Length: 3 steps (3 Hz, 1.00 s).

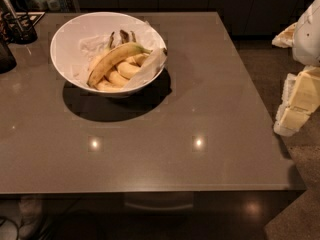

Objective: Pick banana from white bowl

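The white bowl stands on the far left part of a brown table. The banana, long, curved and yellow, lies across the top of several shorter, paler bananas inside the bowl, with its stem pointing right. A piece of white paper leans on the bowl's right inner wall. My gripper with its white arm is at the right edge of the view, beyond the table's right edge and far from the bowl.
A dark holder with utensils stands at the table's far left corner, with a dark object beside it at the left edge. Floor shows at lower right.
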Motion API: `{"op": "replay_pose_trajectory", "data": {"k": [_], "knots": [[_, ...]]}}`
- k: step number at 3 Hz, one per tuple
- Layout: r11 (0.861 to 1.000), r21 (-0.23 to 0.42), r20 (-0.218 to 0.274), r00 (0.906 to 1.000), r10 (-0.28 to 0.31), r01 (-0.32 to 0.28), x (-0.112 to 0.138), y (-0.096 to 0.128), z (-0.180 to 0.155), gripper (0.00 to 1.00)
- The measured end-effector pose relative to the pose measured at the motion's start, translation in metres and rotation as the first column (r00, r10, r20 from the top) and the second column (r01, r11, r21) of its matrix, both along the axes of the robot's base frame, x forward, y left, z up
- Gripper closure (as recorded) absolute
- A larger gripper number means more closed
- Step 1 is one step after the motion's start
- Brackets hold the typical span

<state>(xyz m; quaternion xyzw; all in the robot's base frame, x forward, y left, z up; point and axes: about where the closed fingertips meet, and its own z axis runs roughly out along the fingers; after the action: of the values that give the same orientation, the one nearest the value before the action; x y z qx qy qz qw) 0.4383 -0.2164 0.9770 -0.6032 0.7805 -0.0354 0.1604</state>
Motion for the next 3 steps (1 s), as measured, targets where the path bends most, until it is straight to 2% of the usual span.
{"op": "replay_pose_trajectory", "data": {"k": [1, 2, 3], "knots": [[1.000, 0.003, 0.009, 1.0000, -0.003, 0.003, 0.002, 0.002, 0.001, 0.00], [0.999, 0.026, 0.021, 0.9991, 0.037, -0.038, 0.020, 0.022, 0.003, 0.00], [0.997, 0.000, -0.014, 0.9967, 0.081, -0.081, 0.042, 0.045, -0.002, 0.00]]}}
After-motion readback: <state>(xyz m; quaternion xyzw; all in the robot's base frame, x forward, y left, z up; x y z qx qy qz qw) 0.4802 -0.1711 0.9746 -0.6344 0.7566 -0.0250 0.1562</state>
